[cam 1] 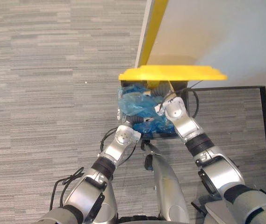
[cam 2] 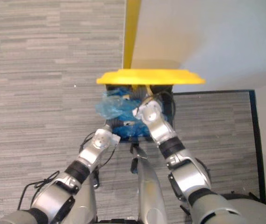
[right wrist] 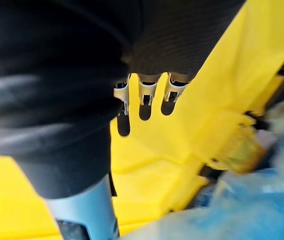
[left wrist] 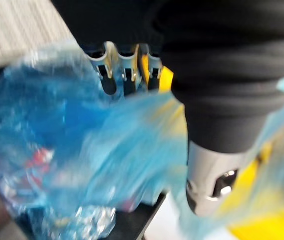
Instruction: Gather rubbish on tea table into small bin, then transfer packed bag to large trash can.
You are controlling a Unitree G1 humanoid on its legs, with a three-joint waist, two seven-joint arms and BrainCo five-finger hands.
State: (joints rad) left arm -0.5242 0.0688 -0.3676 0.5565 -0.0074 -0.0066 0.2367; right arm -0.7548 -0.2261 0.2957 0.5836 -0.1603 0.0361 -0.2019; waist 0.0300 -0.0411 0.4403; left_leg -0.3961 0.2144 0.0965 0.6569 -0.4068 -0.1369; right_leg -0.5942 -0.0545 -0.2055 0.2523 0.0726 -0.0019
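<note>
Left hand [left wrist: 210, 167] pushes against the blue bag [cam 1: 137, 102], which lies just past its fingertips in the mouth of the large trash can [cam 1: 163, 135]; the hand is not gripping it. Right hand [right wrist: 145, 97], beside it, hangs relaxed and empty, close before the raised yellow lid [cam 1: 170, 73].

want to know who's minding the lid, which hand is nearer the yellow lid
Right. The right hand is close up at the yellow lid, just beneath its edge; the left hand sits lower, against the blue bag.
</note>
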